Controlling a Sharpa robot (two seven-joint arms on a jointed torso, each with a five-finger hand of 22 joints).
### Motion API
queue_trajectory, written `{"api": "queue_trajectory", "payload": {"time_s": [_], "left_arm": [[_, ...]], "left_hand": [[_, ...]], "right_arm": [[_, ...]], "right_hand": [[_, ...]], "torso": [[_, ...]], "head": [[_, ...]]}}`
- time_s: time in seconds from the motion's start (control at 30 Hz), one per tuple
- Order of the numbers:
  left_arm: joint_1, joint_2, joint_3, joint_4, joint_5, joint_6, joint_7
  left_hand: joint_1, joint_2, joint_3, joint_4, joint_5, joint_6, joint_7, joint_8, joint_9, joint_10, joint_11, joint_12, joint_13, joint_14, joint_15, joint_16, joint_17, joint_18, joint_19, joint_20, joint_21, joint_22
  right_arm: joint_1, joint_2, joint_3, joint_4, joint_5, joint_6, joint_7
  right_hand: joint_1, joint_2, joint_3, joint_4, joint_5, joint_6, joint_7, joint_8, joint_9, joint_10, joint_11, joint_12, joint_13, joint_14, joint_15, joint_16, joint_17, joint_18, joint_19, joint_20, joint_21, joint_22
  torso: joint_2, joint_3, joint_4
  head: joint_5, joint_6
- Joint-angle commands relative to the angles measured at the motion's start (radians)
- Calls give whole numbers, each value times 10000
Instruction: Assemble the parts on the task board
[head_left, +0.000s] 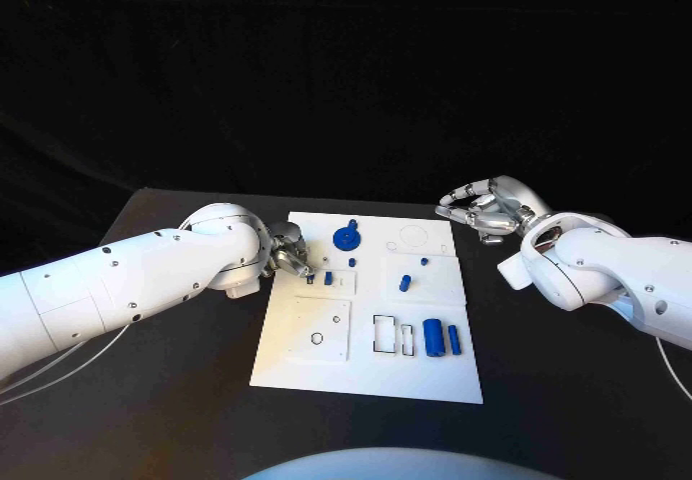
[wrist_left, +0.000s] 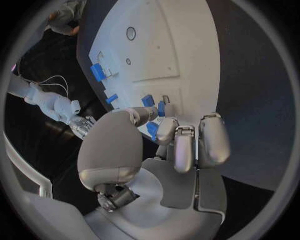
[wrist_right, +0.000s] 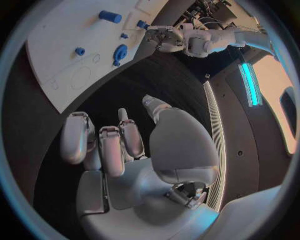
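The white task board (head_left: 368, 345) lies in the middle of the black table. On it are a round blue part (head_left: 348, 237), small blue pieces (head_left: 352, 262) (head_left: 329, 277), a blue peg (head_left: 405, 283) and two blue cylinders (head_left: 433, 337) side by side near the front. My left hand (head_left: 289, 255) is at the board's left edge. In the left wrist view its thumb and a fingertip (wrist_left: 166, 131) pinch a small blue part (wrist_left: 153, 129) just over the board (wrist_left: 181, 55). My right hand (head_left: 490, 210) hovers off the board's far right corner, fingers curled in, holding nothing.
Rectangular raised plates (head_left: 320, 327) and outlined slots (head_left: 391, 335) mark the board's front half. Bare black table (head_left: 173, 400) surrounds the board. The right wrist view shows the board (wrist_right: 69, 45) and my left hand (wrist_right: 164, 39) beyond my right hand (wrist_right: 119, 145).
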Motion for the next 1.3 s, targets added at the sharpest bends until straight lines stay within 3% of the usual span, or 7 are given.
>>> {"api": "queue_trajectory", "payload": {"time_s": [0.03, 0.63, 1.3], "left_arm": [[-3, 51, -6, -16, -279, 278, -55], [-3, 134, -65, -63, -463, 819, -94], [-4, 184, -70, -42, -491, 787, -93]], "left_hand": [[-12, 64, 1663, -1720, 44, 209, -131, 74, 3, 66, -3, 38, 12, 983, -83, -22, 2345, -182, 63, 1, 33, 16], [-52, 49, 1595, -1771, 41, 256, -159, 103, -31, 135, -25, 93, 78, 988, -95, -15, 2362, -179, 58, -8, 22, -1], [-49, 53, 1592, -1790, 50, 266, -166, 108, -39, 121, -31, 75, 34, 989, -97, -13, 2368, -177, 53, -10, 15, -14]], "right_arm": [[-5, 5, 0, 8, -35, 119, 2], [-8, 8, 0, -7, -33, 131, 9], [-12, -7, -1, 0, -33, 131, 13]], "right_hand": [[87, -7, -11, 32, 48, 24, -54, 63, 12, -55, -1, -43, 302, 503, -33, -67, 430, 62, -62, -32, -36, -5], [127, 3, -24, 36, 54, 29, -56, 74, 17, -48, -4, -36, 309, 505, -35, -67, 435, 62, -61, -35, -44, -7], [127, 3, -24, 36, 54, 29, -56, 74, 17, -48, -4, -36, 309, 505, -35, -67, 435, 62, -61, -35, -44, -7]], "torso": [[9, -6, -2], [-2, -3, 13], [1, -4, 5]], "head": [[-1, -9], [-11, -55], [11, -80]]}}
